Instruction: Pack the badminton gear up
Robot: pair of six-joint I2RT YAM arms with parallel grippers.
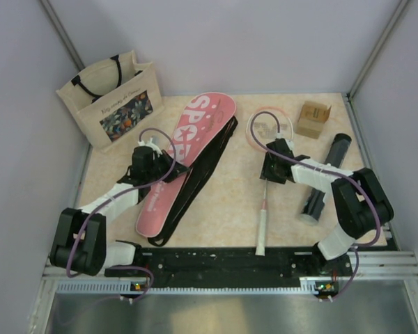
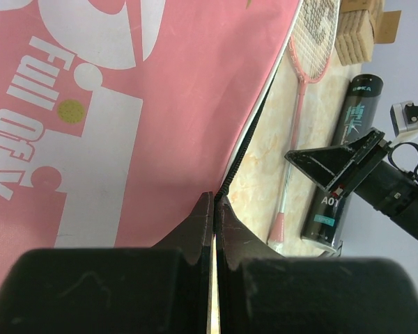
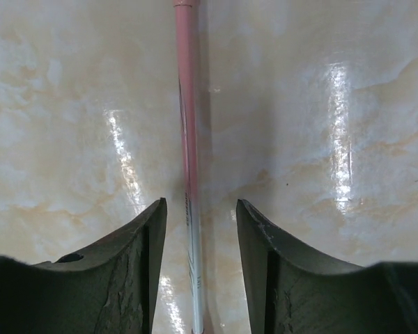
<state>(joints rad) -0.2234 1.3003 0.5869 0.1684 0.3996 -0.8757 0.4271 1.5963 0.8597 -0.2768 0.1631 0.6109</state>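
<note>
Top camera first: the packing looks barely begun. The pink SPORT cover lies left of centre with its edge nearest the racket held up off the surface. A racket lies bare right of centre with its white handle toward the arm bases, and the dark tube lies further right, well apart from the cover, so nothing visible is stowed yet. Only one racket shows clearly and no shuttlecocks can be made out. The left end effector sits at the cover's raised edge, the right end effector over the racket's shaft. A tote bag stands at the far left corner and a cardboard box sits just beyond the racket head. Neither blocks much, but the cover's black inside shows along the side facing the racket and could probably snag a frame sliding in. Left wrist camera: the fingers are pressed together right at the cover's zipper edge, though whether they pinch fabric or the zipper can't be told. The cover looks open along that edge, so keeping it open is likely the first hurdle. Right wrist camera: the jaws stand apart on either side of the pink shaft without touching it, with the racket flat on the surface, so it's lined up for a grab but not held.
</note>
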